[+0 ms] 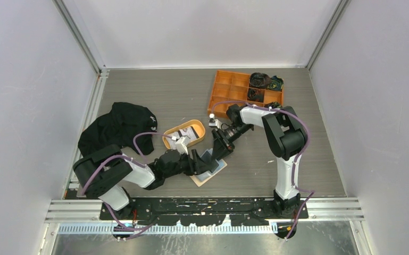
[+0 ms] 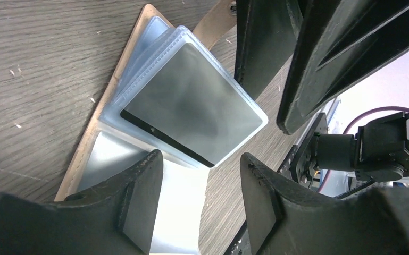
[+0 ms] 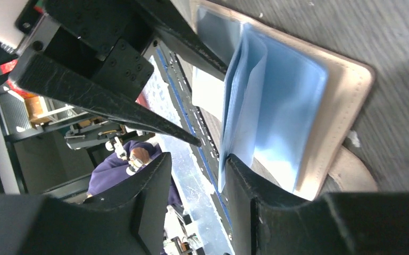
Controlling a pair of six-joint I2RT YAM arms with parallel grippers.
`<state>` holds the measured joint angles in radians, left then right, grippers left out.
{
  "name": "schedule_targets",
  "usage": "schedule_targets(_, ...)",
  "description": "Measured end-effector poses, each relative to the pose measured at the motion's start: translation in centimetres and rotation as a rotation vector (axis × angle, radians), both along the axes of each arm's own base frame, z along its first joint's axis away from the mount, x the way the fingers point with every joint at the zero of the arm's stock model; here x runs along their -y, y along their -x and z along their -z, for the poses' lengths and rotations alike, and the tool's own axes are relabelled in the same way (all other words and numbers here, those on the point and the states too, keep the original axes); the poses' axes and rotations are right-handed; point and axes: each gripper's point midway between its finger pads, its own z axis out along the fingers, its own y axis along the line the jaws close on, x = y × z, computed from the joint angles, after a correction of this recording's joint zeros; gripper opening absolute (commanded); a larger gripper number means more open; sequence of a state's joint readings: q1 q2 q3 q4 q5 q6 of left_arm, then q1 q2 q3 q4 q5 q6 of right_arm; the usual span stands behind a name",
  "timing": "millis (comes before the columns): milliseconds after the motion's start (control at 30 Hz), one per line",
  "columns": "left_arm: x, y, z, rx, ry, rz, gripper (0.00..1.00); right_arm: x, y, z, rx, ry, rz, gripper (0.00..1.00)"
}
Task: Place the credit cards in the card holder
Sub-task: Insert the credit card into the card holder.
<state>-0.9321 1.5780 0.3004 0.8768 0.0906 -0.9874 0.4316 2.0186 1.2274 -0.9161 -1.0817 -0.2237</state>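
The card holder (image 1: 211,171) lies open on the table, beige rim up, its clear sleeves (image 2: 138,69) fanned and lifted. A dark card (image 2: 191,106) sits in the top sleeve. My left gripper (image 2: 199,183) is open and empty, low over the holder's near half, where a pale flat sheet (image 2: 178,212) lies; card or sleeve, I cannot tell. My right gripper (image 3: 198,180) is open, one finger (image 3: 255,191) against the edge of the raised sleeves (image 3: 266,101). The holder's beige cover (image 3: 345,90) lies flat. No blue card shows.
An oval tan tray (image 1: 171,139) with a light flat item in it stands just behind the holder. An orange compartment box (image 1: 228,90) with dark items is at the back right. A black cloth (image 1: 118,126) lies at the left. The two grippers are almost touching.
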Motion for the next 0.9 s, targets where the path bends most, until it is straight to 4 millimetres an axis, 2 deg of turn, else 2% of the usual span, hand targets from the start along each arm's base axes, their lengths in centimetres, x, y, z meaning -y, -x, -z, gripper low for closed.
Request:
schedule_targets(200,-0.8,0.1,-0.1,-0.004,0.036,-0.025,0.57,-0.3,0.2,-0.9,-0.010,-0.046,-0.008,0.46)
schedule_targets(467,-1.2,0.0,-0.1,-0.014,0.054,-0.054,0.57,-0.5,0.5,-1.0,-0.024,-0.060,-0.014,0.24)
schedule_targets(633,-1.4,-0.1,-0.1,-0.014,0.057,-0.063,0.56,-0.6,0.7,-0.6,-0.039,-0.054,-0.018,0.15)
schedule_targets(800,-1.5,-0.1,-0.1,-0.014,0.059,-0.067,0.57,-0.8,1.0,-0.4,-0.037,-0.044,-0.031,0.14)
schedule_targets(900,-1.6,-0.1,-0.1,-0.012,0.060,-0.072,0.55,-1.0,1.2,-0.3,-0.034,-0.042,-0.041,0.17)
